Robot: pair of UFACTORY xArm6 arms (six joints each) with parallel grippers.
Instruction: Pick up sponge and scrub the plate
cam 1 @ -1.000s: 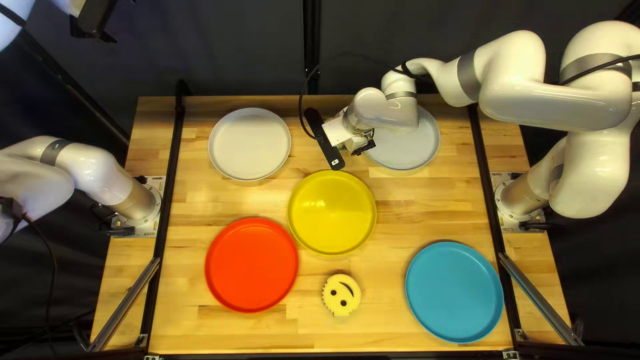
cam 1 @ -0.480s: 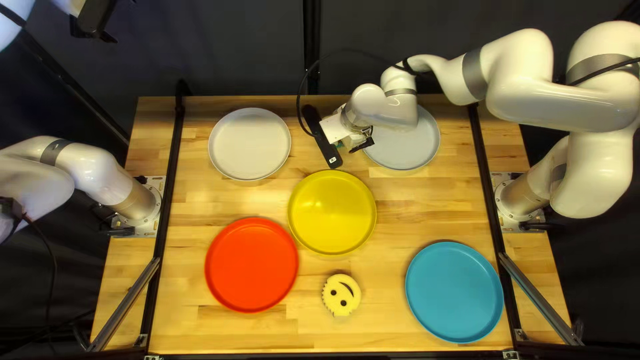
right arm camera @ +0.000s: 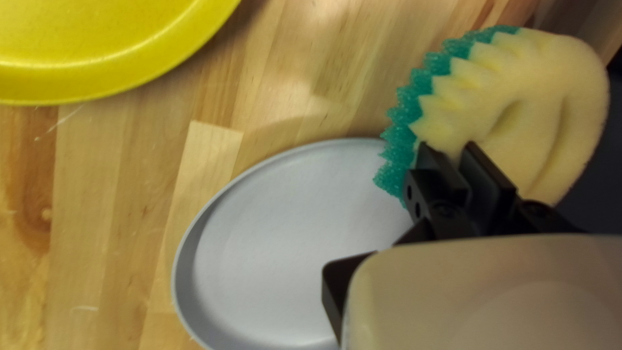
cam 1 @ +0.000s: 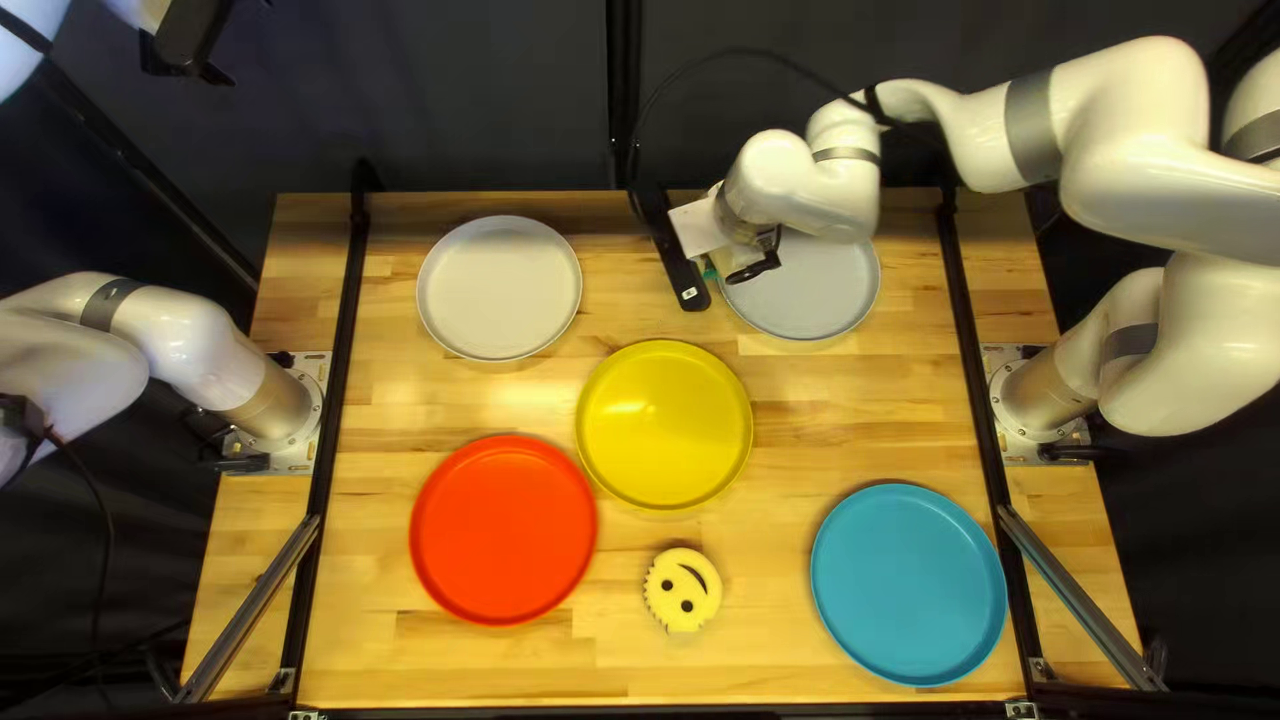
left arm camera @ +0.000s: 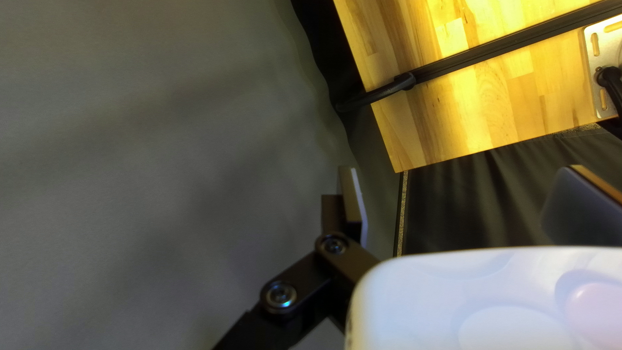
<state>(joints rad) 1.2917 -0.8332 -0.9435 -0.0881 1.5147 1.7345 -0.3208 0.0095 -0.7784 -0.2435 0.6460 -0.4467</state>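
Right gripper (cam 1: 736,260) held the sponge (right arm camera: 486,97) pinched between its fingers beside the grey plate (cam 1: 800,287), upper centre of the top left view; contact with the plate could not be judged. Left gripper (cam 1: 191,38), upper left, stood with fingers wide apart. On the counter (cam 1: 787,460) lay the white plate (cam 1: 500,290) at upper left, yellow plate (cam 1: 664,427) near centre, and, along the lower part, red plate (cam 1: 503,531), second sponge (cam 1: 691,584) and blue plate (cam 1: 908,584).
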